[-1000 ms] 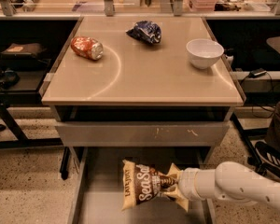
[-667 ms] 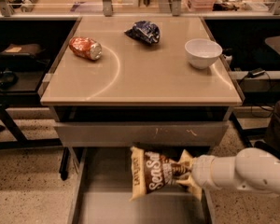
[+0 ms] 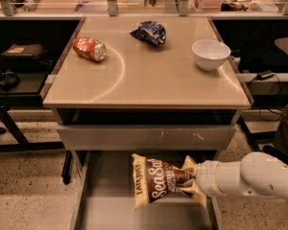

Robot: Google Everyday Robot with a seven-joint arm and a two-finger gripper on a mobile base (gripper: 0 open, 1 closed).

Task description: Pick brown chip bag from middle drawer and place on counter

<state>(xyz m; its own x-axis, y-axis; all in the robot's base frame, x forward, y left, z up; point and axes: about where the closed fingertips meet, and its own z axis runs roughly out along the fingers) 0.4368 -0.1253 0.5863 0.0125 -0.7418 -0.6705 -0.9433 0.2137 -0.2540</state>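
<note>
The brown chip bag (image 3: 156, 181), dark brown with cream edges and white "Sea Salt" lettering, hangs tilted above the open middle drawer (image 3: 110, 210), lifted off its grey floor. My gripper (image 3: 188, 182) comes in from the right on a white arm and is shut on the bag's right end. The beige counter (image 3: 149, 75) lies above, over the scuffed grey drawer front (image 3: 146, 137).
On the counter stand a red-orange can (image 3: 89, 49) on its side at the left, a dark blue bag (image 3: 149, 32) at the back middle and a white bowl (image 3: 210, 53) at the right. Black shelving flanks the unit on both sides.
The gripper has raised the brown chip bag off the drawer floor, up and slightly right toward the drawer front. The counter objects have not moved.
</note>
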